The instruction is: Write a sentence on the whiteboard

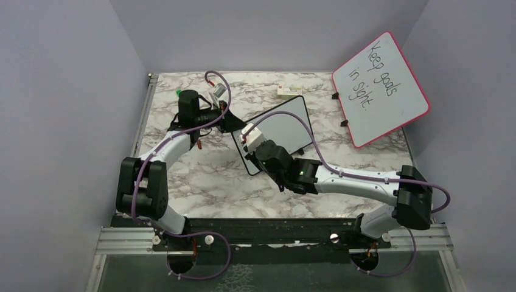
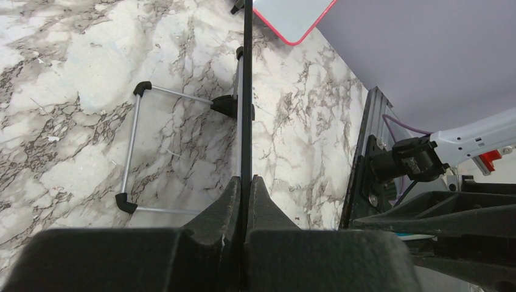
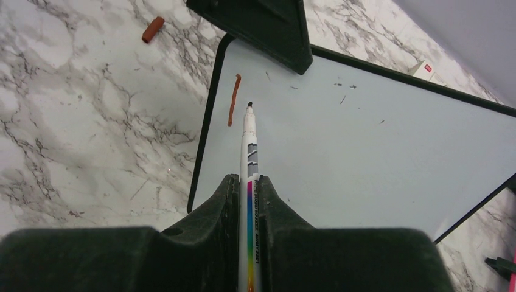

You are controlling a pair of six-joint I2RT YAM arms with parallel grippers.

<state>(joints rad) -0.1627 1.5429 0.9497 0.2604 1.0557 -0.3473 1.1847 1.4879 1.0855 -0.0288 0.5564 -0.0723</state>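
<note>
1. Red-brown stroke (image 3: 233, 100): one short line, close to the left frame edge of the whiteboard (image 3: 365, 146). The rest of the white surface is bare apart from a few dark specks.
2. The whiteboard sits on the marble table (image 1: 213, 176), between the two arms. Its wire stand (image 2: 131, 152) rests on the marble beside it.
3. Left gripper (image 2: 246, 179): jaws closed on the whiteboard's thin black frame, steadying it at that edge.
4. Right gripper (image 3: 248, 179): jaws clamped on the marker (image 3: 249, 146), which is uncapped. Its tip is just beside the stroke, over the board; contact cannot be told.
5. A small red-brown cylinder (image 3: 153, 29) lies on the marble beyond the whiteboard's left edge, probably the cap.
6. Judgement: writing has barely begun. At most one stroke of a first letter is down and no word is legible, so nearly the whole sentence remains.
</note>
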